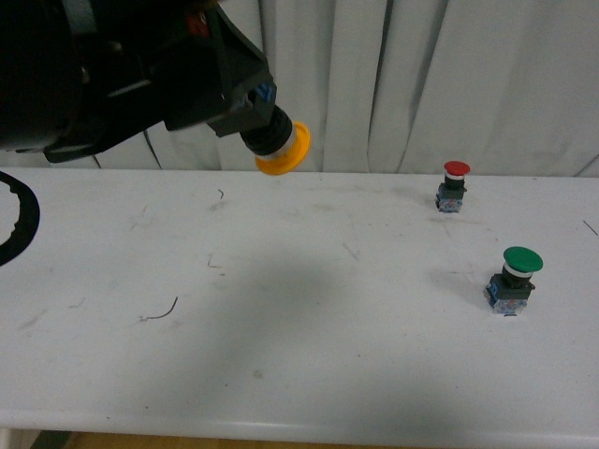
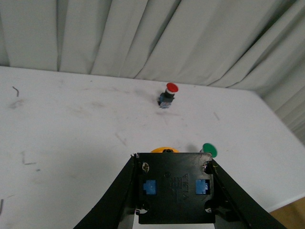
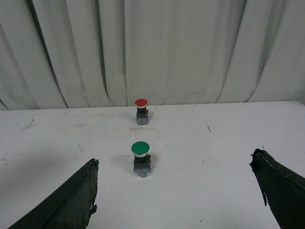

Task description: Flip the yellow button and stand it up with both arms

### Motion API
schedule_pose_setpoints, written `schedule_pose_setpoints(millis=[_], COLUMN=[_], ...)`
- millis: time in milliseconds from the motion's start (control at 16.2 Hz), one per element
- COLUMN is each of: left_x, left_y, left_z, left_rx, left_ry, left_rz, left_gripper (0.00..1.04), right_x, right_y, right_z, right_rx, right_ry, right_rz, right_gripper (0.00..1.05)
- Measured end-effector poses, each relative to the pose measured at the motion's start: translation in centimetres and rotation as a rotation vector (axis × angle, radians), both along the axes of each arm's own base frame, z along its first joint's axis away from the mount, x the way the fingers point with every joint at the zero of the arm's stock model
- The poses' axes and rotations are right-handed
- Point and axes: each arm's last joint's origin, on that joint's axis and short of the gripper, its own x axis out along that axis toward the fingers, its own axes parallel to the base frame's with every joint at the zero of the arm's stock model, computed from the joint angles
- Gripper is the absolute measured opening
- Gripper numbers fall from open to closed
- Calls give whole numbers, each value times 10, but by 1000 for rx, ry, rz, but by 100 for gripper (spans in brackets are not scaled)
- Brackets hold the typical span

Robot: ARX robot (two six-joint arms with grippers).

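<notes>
My left gripper (image 1: 245, 101) is shut on the yellow button (image 1: 284, 149) and holds it high above the white table (image 1: 299, 374) at the upper left, cap pointing down and to the right. In the left wrist view the button's black base (image 2: 175, 187) with two blue parts fills the space between the fingers, and only a sliver of yellow cap (image 2: 165, 150) shows beyond it. My right gripper (image 3: 174, 191) is open and empty above the table, with the green-capped switch (image 3: 140, 158) ahead of it. The right arm is out of the front view.
A green-capped switch (image 1: 513, 280) stands upright at the right. A smaller red-capped switch (image 1: 453, 185) stands behind it near the white curtain (image 1: 421, 84). A black loop hangs from the left arm at the picture's left edge.
</notes>
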Motion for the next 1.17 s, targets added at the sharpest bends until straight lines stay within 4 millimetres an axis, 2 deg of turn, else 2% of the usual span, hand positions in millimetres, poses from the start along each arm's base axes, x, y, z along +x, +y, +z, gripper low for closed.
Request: schedule_pose_setpoints(millis=[185, 370, 493, 677, 1170], left_x=[2, 13, 15, 20, 19], left_y=[10, 16, 18, 9, 8], left_z=[-5, -21, -18, -40, -46], left_rx=[-241, -494, -609, -612, -598], left_ry=[-19, -8, -79, 31, 59], left_rz=[-137, -294, -381, -446, -477], left_gripper=[36, 36, 36, 36, 36], right_x=[0, 0, 0, 0, 0], right_y=[0, 0, 0, 0, 0], right_z=[0, 0, 0, 0, 0], right_rx=[0, 0, 0, 0, 0], right_ry=[0, 0, 0, 0, 0], right_rz=[0, 0, 0, 0, 0], right_gripper=[98, 98, 98, 98, 98])
